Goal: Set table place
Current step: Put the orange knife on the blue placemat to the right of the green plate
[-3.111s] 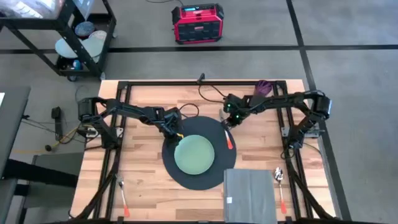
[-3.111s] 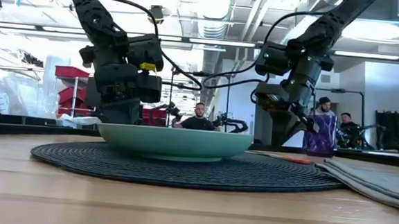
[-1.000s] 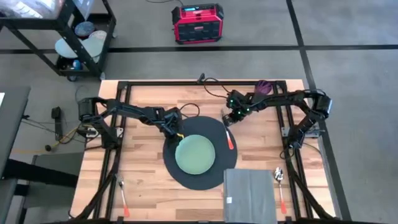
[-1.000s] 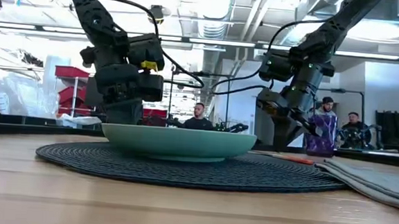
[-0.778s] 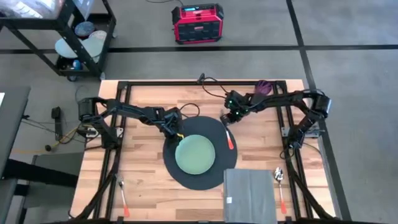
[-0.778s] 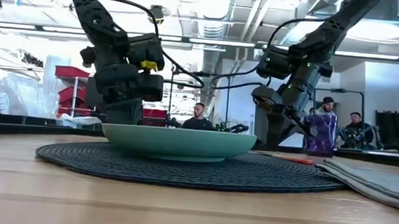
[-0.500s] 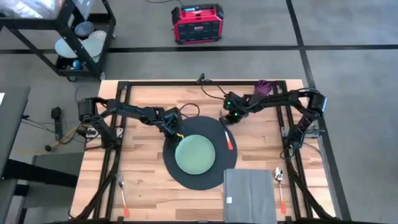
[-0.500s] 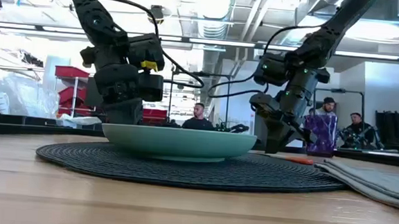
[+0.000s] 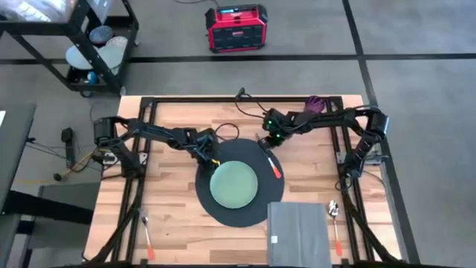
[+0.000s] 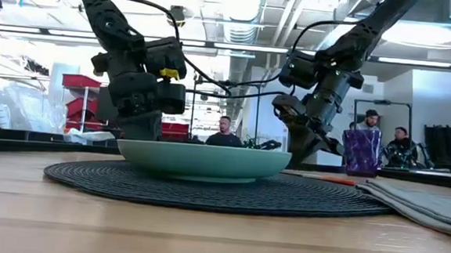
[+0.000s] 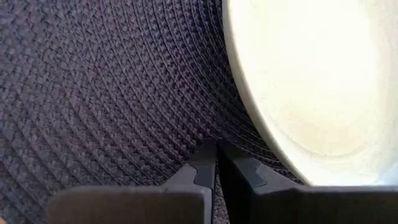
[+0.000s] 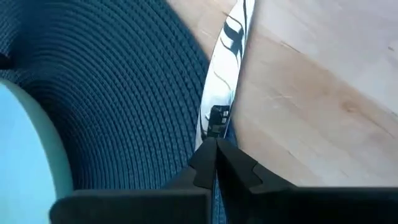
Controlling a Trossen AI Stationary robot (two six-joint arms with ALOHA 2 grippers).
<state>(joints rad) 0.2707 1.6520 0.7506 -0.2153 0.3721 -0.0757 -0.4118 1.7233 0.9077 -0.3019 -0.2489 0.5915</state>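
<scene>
- The round dark placemat (image 9: 232, 184) lies mid-table (image 9: 171, 201), bearing a pale green plate (image 9: 233, 185).
- Left gripper (image 9: 209, 161), fingers pressed together on nothing, touches the mat at the plate's 10 o'clock.
- Right gripper (image 9: 265, 141), fingers likewise together, sits at the mat's 1 o'clock edge, over a knife's (image 12: 225, 74) blade.

High view: overhead, facing straight down, far; takes in the whole table (image 9: 175, 216), both arms and surrounding floor.
Low view: at tabletop height, facing level across the placemat (image 10: 206, 190) into the room, near.
Left wrist view: very close, over placemat weave and pale green plate (image 11: 311, 81) rim.
Right wrist view: very close, over placemat edge and knife (image 12: 225, 68).
Shared by all: placemat and plate.
</scene>
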